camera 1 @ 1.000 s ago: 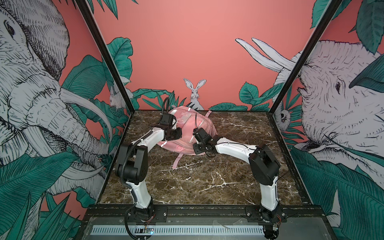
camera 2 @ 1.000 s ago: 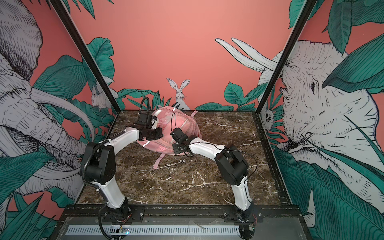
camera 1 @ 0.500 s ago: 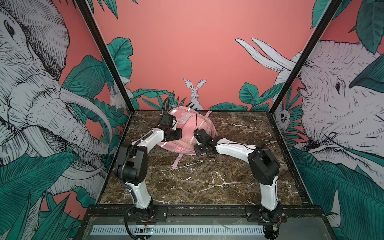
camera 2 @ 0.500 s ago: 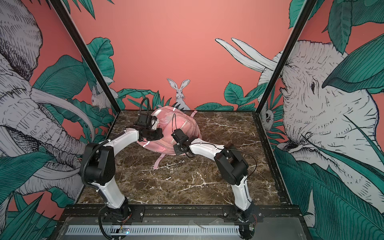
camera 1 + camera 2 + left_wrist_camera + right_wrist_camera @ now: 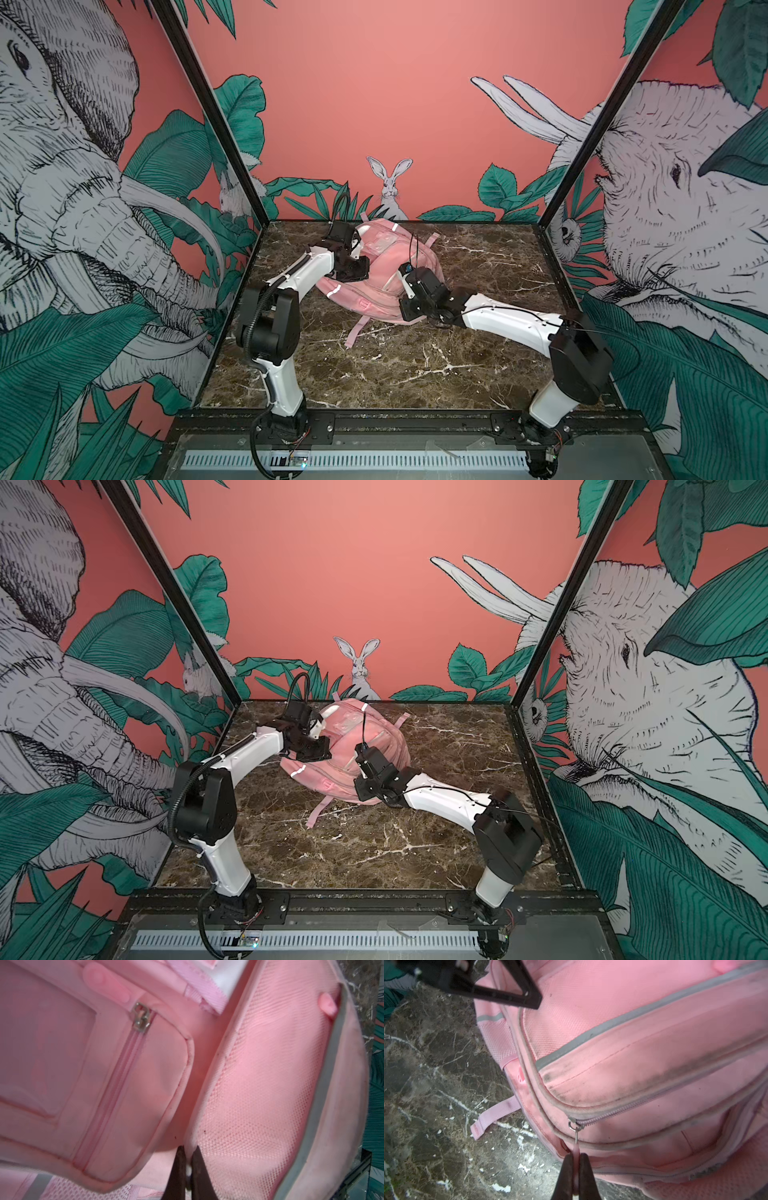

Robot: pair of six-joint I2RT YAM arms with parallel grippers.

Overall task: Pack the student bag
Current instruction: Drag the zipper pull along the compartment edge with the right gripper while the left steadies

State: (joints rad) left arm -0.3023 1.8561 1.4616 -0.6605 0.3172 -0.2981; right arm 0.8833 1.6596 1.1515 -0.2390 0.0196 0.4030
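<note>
Pinching zipper pull (image 5: pixel 576 1148), right hand (image 5: pixel 576 1157) closed.

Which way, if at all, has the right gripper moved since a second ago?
Yes: the right gripper has shifted slightly toward the near right, away from the rabbit mural.

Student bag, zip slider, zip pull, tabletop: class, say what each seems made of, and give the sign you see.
The student bag: soft matte pink woven fabric; visible weave, stitching, mesh panels.
The zip slider: probably metal; silvery shine.
The zip pull: smooth pink, perhaps rubber or plastic.
The tabletop: glossy brown marble look, white veins; may be printed laminate.
</note>
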